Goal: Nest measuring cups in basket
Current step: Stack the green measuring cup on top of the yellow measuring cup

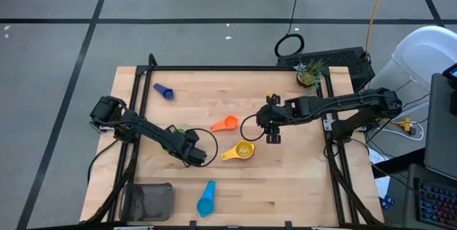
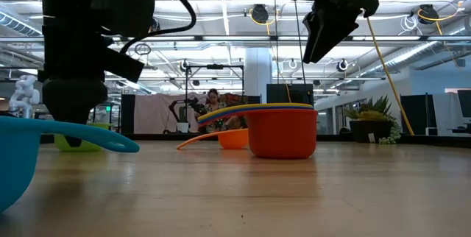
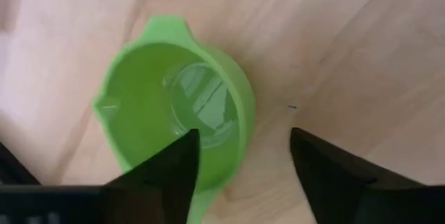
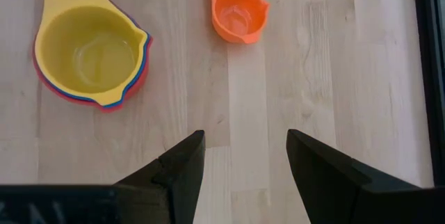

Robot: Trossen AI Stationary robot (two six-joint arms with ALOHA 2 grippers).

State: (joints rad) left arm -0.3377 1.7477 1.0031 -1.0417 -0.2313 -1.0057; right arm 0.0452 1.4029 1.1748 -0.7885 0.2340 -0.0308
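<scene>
A green measuring cup [image 3: 174, 106] stands upright on the table, and only a sliver of it [image 1: 181, 131] shows in the high view. My left gripper [image 3: 243, 137] points down over it, open. One finger [image 3: 177, 168] is over the cup's inside and the other finger [image 3: 327, 175] is outside its wall, near the handle. A nested stack with a yellow cup on top [image 4: 90, 57] sits mid-table. Beside it lies an orange cup [image 4: 238, 15]. My right gripper [image 4: 245, 137] hangs open above the table to the right of them, holding nothing. The basket [image 1: 171, 200] stands at the near left corner.
A light blue cup [image 1: 206, 198] stands upright near the front edge, right of the basket. A dark blue cup [image 1: 163, 91] lies at the far left. A small potted plant [image 1: 308, 75] stands at the far right corner. A black frame [image 1: 235, 68] borders the table.
</scene>
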